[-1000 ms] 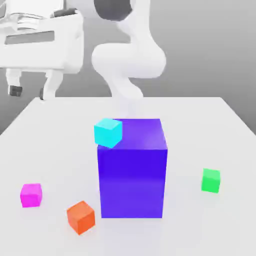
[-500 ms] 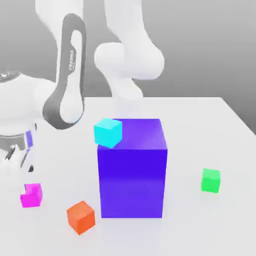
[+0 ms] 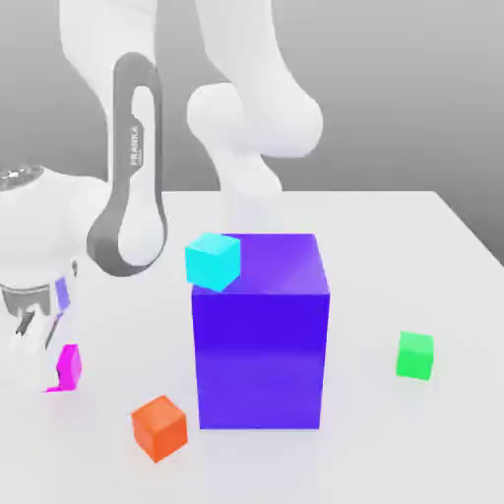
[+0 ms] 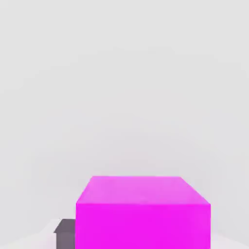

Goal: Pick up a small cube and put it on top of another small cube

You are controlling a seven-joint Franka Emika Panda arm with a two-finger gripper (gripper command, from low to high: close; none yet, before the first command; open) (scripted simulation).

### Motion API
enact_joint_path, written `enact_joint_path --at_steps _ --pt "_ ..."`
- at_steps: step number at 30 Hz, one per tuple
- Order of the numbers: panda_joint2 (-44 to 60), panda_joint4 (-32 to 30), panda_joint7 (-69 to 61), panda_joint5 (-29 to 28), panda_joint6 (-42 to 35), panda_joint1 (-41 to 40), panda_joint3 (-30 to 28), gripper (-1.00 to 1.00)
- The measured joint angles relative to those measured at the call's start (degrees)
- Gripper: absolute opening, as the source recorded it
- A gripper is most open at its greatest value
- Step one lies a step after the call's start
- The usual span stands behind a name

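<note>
the small magenta cube point(image 3: 69, 367) is seen square just above the white table point(image 3: 413, 256), no long axis shown, at the exterior view's left beside the orange cube point(image 3: 159, 427). the gripper point(image 3: 44, 369) is lowered over it, fingers pressed closed on its sides. "franka" is printed on the arm's grey link point(image 3: 133, 177). the green cube point(image 3: 414, 355) sits well apart, past the big blue-purple cube point(image 3: 261, 335).

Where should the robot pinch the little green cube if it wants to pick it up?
Best guess: come straight down from above and pinch two opposite flat sides of the green cube. It sits flat on the white table with open space all round, apart from the big blue-purple cube, so its plain upright faces give the fingers even places to press.
</note>
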Motion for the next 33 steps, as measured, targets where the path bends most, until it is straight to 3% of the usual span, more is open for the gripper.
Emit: enact_joint_path --at_steps 20,29,33 --pt "-16.04 0.93 13.26 -6.21 -1.43 29.96 19.82 -1.00" --pt "-20.11 -3.95 20.21 -4.49 -4.21 44.08 34.18 -1.00" --pt "-20.65 -7.33 19.38 0.87 -6.07 48.48 35.80 -1.00"
